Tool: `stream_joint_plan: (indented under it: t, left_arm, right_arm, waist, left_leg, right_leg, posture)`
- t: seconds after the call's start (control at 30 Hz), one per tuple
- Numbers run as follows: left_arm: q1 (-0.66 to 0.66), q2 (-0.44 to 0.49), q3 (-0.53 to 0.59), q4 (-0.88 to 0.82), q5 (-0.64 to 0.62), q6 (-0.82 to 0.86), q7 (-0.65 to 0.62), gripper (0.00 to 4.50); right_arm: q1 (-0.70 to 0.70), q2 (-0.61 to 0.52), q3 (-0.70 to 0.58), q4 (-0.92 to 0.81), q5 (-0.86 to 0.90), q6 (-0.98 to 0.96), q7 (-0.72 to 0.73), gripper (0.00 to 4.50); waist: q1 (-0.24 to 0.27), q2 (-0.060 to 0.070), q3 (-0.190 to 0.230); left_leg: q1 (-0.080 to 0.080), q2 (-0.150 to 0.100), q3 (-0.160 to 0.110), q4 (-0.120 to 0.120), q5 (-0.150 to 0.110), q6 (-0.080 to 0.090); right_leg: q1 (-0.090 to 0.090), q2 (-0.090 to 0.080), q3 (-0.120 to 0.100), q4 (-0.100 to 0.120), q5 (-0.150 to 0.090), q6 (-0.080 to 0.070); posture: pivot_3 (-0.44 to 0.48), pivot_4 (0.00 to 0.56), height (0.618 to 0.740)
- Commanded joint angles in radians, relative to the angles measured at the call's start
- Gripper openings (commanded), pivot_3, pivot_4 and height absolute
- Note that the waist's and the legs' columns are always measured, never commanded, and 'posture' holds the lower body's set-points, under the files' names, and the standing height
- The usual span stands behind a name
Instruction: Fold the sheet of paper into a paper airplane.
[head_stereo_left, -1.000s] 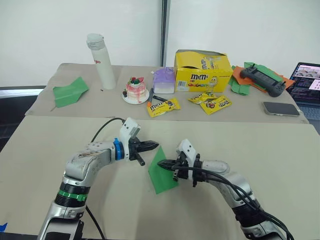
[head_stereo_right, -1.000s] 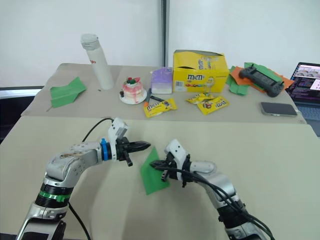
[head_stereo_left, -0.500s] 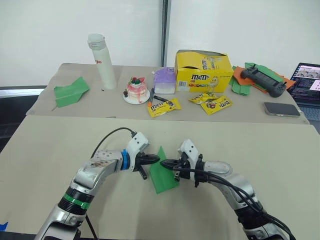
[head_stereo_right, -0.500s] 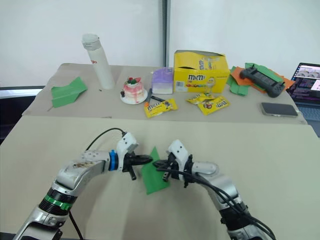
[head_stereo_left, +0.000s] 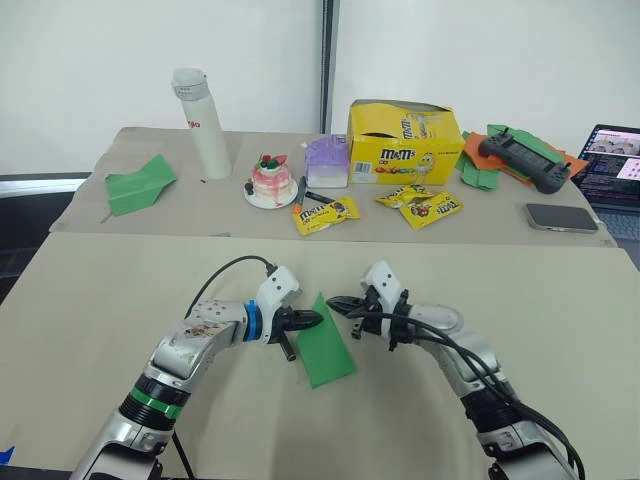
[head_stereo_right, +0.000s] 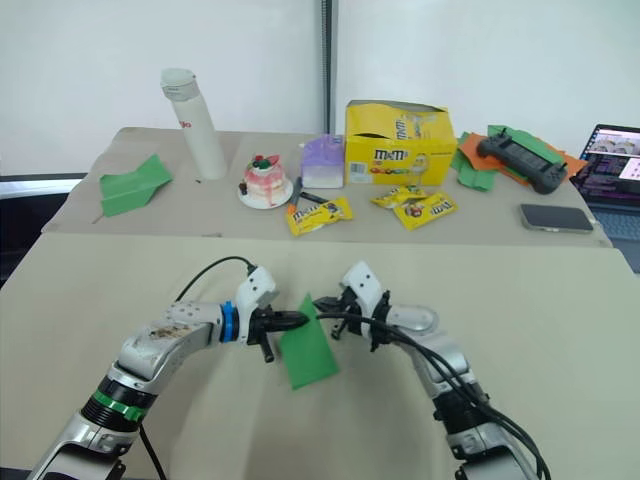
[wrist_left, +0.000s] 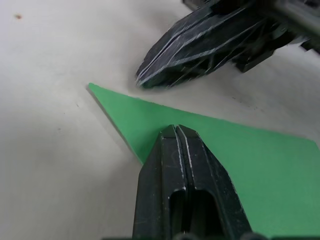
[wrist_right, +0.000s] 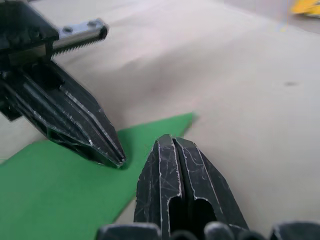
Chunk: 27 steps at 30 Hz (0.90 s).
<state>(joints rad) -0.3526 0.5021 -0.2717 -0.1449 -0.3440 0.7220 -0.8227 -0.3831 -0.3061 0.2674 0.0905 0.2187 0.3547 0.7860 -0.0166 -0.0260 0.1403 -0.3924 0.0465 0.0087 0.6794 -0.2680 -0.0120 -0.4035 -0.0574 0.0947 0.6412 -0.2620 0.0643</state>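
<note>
Green sheet of paper (head_stereo_left: 325, 343) under left hand (head_stereo_left: 313, 320)

Plain bright-green paper (head_stereo_left: 325, 343), black hands, yellow M&M's box (head_stereo_left: 404, 142).

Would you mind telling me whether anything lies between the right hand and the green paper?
Nothing visible does. The right hand hovers just beside the pointed corner of the paper, with only bare table between them. The left hand, fingers closed, already presses on the paper's edge from the opposite side, not in the right hand's path.
</note>
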Motion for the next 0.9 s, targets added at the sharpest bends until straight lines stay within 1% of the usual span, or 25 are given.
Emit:
stream_joint_plan:
  t: [0.03,0.2,0.27,0.37,0.43,0.57,0.7,0.77,0.9]
  left_arm:
    - [0.016,0.011,0.007,0.013,0.01,0.018,0.006,0.02]
    - [0.04,0.001,0.044,0.008,-0.009,0.031,0.024,0.02]
    - [0.063,-0.009,0.07,0.002,-0.027,0.04,0.036,0.02]
    - [0.085,-0.021,0.094,-0.003,-0.04,0.047,0.047,0.02]
    - [0.097,-0.03,0.103,-0.005,-0.048,0.05,0.054,0.02]
    - [0.107,-0.04,0.11,-0.006,-0.055,0.052,0.064,0.02]
    - [0.114,-0.05,0.116,-0.005,-0.062,0.055,0.069,0.02]
    - [0.117,-0.059,0.124,-0.003,-0.07,0.059,0.075,0.02]
    - [0.119,-0.06,0.125,0.002,-0.072,0.056,0.078,0.02]
  right_arm:
    - [-0.035,0.025,0.002,0.046,-0.011,-0.06,0.018,0.0]
    - [-0.042,0.035,0.038,0.141,-0.075,-0.122,0.025,0.0]
    - [-0.059,0.052,0.042,0.186,-0.096,-0.134,0.006,0.0]
    - [-0.089,0.061,0.06,0.236,-0.14,-0.168,-0.002,0.0]
    - [-0.125,0.079,0.049,0.292,-0.158,-0.174,-0.03,0.0]
    - [-0.172,0.094,0.032,0.365,-0.175,-0.198,-0.046,0.0]
    - [-0.198,0.103,0.014,0.385,-0.171,-0.217,-0.045,0.0]
    - [-0.205,0.106,-0.009,0.369,-0.149,-0.25,-0.036,0.0]
    - [-0.194,0.096,-0.081,0.275,-0.055,-0.23,0.02,0.0]
  waist:
    - [-0.001,0.0,0.0]
    - [-0.006,0.0,0.0]
    - [-0.016,0.0,-0.001]
    - [-0.027,0.0,0.0]
    - [-0.031,0.0,-0.001]
    - [-0.031,0.0,-0.001]
    - [-0.028,0.0,-0.001]
    - [-0.028,0.0,-0.001]
    - [-0.026,0.0,0.0]
  left_leg:
    - [0.0,0.0,0.0,0.0,0.0,0.0]
    - [0.002,0.001,0.0,-0.001,0.0,0.0]
    - [0.004,0.001,0.0,-0.001,0.0,0.0]
    - [0.013,0.001,0.0,-0.001,0.0,0.0]
    - [0.018,0.001,0.0,-0.002,0.0,0.0]
    - [0.02,0.001,0.0,-0.003,0.0,0.0]
    - [0.02,0.001,-0.001,-0.004,0.0,0.0]
    - [0.02,0.001,-0.001,-0.004,0.0,0.0]
    - [0.017,0.001,-0.001,-0.004,0.0,0.0]
  right_leg:
    - [0.0,0.0,0.0,0.0,0.0,0.0]
    - [0.001,0.0,0.0,0.001,0.0,0.0]
    - [0.003,0.0,0.0,0.001,0.0,0.0]
    - [0.012,0.001,0.0,0.0,0.0,-0.001]
    - [0.016,0.001,0.0,0.0,-0.001,-0.001]
    - [0.016,0.002,0.001,0.001,-0.001,-0.002]
    - [0.016,0.002,0.001,0.0,-0.002,-0.002]
    - [0.016,0.001,0.001,0.0,-0.002,-0.002]
    - [0.014,0.001,0.001,0.0,-0.002,-0.002]
  posture:
    - [0.0,0.15,0.74]
    - [0.0,0.15,0.74]
    - [0.0,0.15,0.74]
    - [0.0,0.15,0.74]
    - [0.0,0.15,0.74]
    - [0.0,0.15,0.74]
    - [0.0,0.15,0.74]
    - [0.0,0.15,0.74]
    - [0.0,0.15,0.74]
